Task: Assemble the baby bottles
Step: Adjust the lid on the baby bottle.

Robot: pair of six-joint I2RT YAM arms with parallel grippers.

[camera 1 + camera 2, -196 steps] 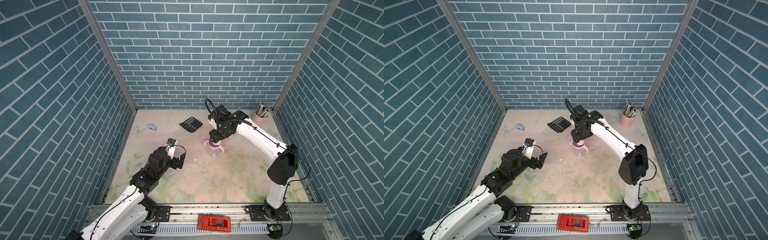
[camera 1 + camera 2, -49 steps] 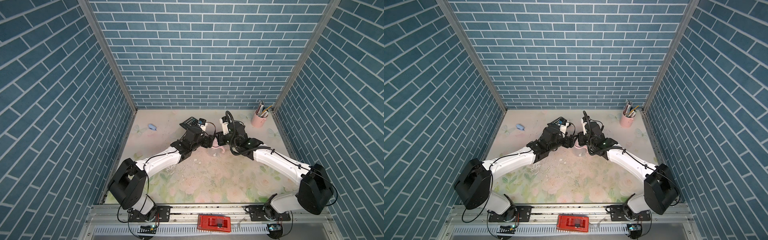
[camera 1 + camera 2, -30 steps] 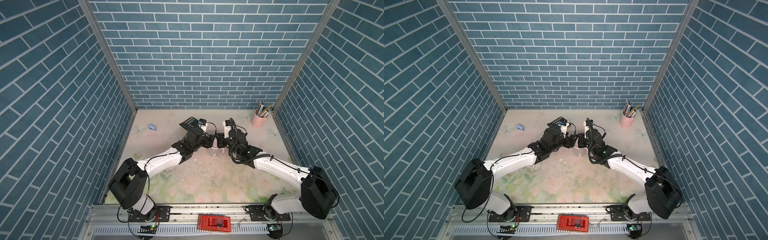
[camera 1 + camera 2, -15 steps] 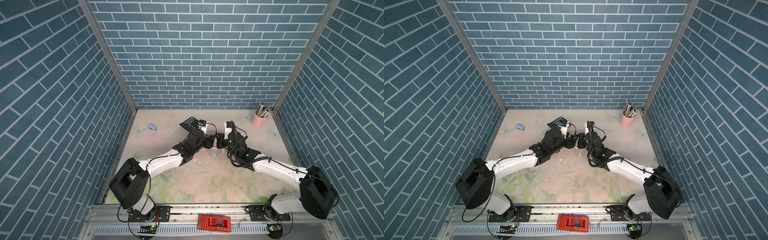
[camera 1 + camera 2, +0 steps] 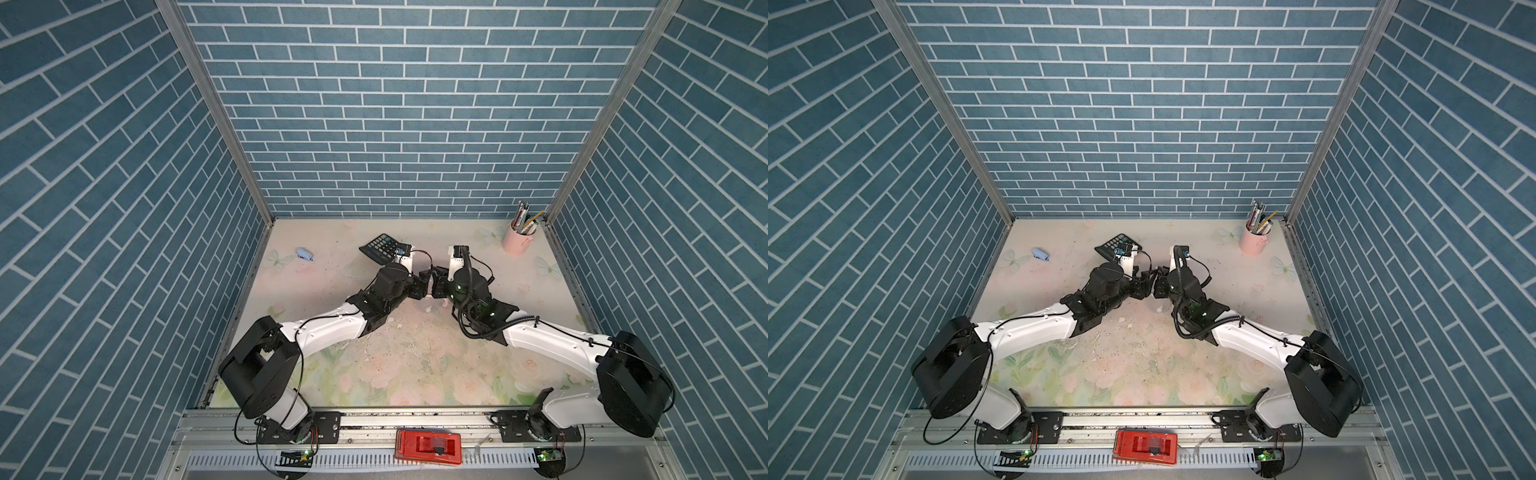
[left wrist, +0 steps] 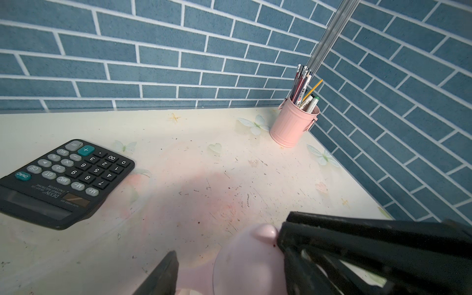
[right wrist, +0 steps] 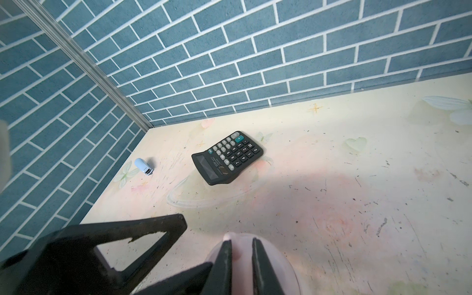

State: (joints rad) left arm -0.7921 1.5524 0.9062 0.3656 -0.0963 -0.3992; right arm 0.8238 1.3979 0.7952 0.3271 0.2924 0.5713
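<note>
The baby bottle shows only as its pink eared dome cap (image 6: 245, 265), low at the middle of the table. My left gripper (image 6: 227, 270) is shut around the bottle. One of its fingers (image 6: 166, 270) shows beside the cap; the other shows too, on the cap's right side. My right gripper (image 7: 241, 246) comes from the opposite side, its two thin jaws shut on a small ear of the cap (image 7: 275, 265). In both top views the left gripper (image 5: 424, 286) (image 5: 1147, 286) and right gripper (image 5: 439, 286) (image 5: 1158, 286) meet tip to tip and cover the bottle.
A black calculator (image 5: 380, 248) (image 7: 227, 157) lies behind the left wrist. A pink pen cup (image 5: 517, 243) (image 6: 293, 125) stands in the back right corner. A small blue object (image 5: 304, 254) (image 7: 143, 166) lies at the back left. Crumbs dot the mat's (image 5: 415, 365) middle.
Several seconds ago the left arm was near the front left, away from the bottle. It then reached in opposite the right gripper. Over the last second both wrists hardly moved.
</note>
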